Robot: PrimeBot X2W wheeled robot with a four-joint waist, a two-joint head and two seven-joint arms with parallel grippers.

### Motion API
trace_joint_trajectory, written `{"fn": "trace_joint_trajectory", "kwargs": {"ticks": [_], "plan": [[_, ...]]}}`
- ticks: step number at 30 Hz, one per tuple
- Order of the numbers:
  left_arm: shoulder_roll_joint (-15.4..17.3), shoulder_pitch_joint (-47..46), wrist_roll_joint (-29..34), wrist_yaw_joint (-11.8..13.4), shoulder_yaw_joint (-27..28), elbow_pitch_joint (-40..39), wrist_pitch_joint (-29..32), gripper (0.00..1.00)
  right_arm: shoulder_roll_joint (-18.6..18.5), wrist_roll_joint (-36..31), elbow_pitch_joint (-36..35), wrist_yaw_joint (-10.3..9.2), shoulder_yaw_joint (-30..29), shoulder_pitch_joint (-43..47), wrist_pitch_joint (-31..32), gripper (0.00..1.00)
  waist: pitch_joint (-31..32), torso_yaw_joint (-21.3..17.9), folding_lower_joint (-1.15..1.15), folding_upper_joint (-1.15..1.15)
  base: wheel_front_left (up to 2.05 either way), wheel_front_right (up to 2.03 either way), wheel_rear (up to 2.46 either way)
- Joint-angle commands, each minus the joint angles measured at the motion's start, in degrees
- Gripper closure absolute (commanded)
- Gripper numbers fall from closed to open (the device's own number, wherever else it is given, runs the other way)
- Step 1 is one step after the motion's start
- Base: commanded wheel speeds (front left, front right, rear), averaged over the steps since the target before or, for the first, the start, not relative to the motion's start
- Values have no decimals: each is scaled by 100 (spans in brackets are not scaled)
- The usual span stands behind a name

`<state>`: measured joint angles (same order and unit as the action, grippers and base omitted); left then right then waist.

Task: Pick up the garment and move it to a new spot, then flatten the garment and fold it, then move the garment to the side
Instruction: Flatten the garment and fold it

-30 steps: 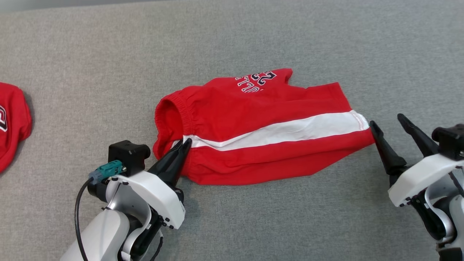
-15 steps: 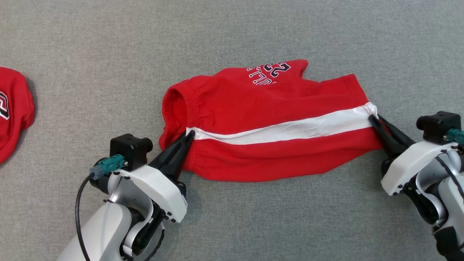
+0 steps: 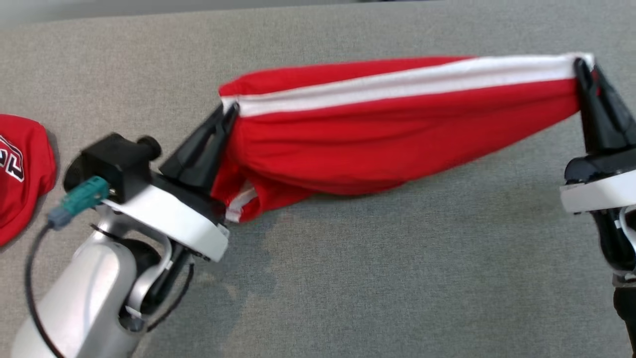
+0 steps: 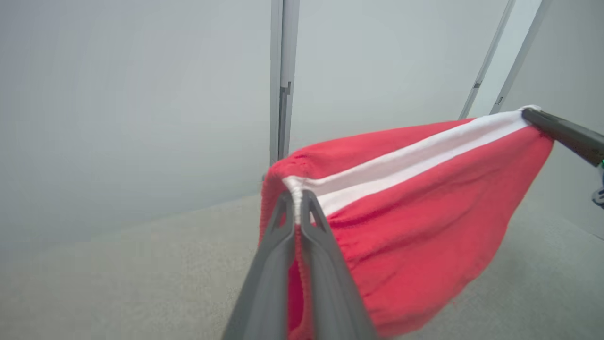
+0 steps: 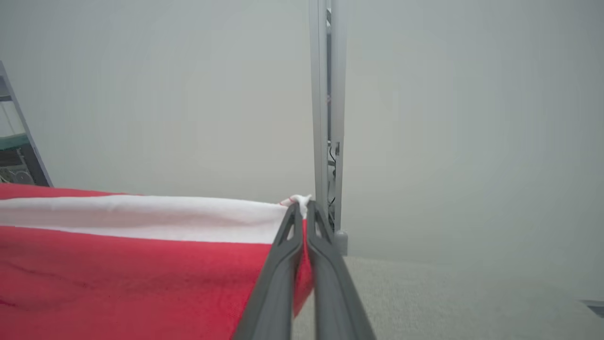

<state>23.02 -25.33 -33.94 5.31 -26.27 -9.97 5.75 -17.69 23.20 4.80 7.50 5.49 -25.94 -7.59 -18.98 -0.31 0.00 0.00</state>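
Observation:
The garment [image 3: 377, 134] is a pair of red shorts with a white side stripe, hanging stretched between both grippers above the grey table [image 3: 397, 278]. My left gripper [image 3: 229, 110] is shut on the waistband end at the white stripe; the left wrist view shows the garment [image 4: 415, 208] clamped in that same gripper [image 4: 296, 196]. At the hem end, my right gripper [image 3: 584, 67] is shut on the stripe's corner. Its wrist view shows that gripper [image 5: 302, 207] pinching the white edge of the garment [image 5: 141, 264]. The cloth's lower fold sags toward the table.
Another red garment [image 3: 22, 169] with dark lettering lies at the table's left edge. A grey upright post [image 5: 326, 118] stands beyond the table's far side. Bare grey table surface spreads in front of the hanging shorts.
My right gripper closed on the hem corner of the shorts. Both grippers then rose, lifting the shorts off the table and pulling them taut between them.

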Motion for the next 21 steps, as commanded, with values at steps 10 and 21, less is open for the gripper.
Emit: {"fn": "trace_joint_trajectory", "kwargs": {"ticks": [10,21], "plan": [[245,-807,126,185,444,-825,158,100,324,-551,-1930,-1,-757,-414,406,100,489,-26,0,0,0,0,0],[300,-1203,238,347,584,-1606,298,100,464,-732,-3257,-1,-1020,-550,1058,100,782,-36,0,0,0,0,0]]}}
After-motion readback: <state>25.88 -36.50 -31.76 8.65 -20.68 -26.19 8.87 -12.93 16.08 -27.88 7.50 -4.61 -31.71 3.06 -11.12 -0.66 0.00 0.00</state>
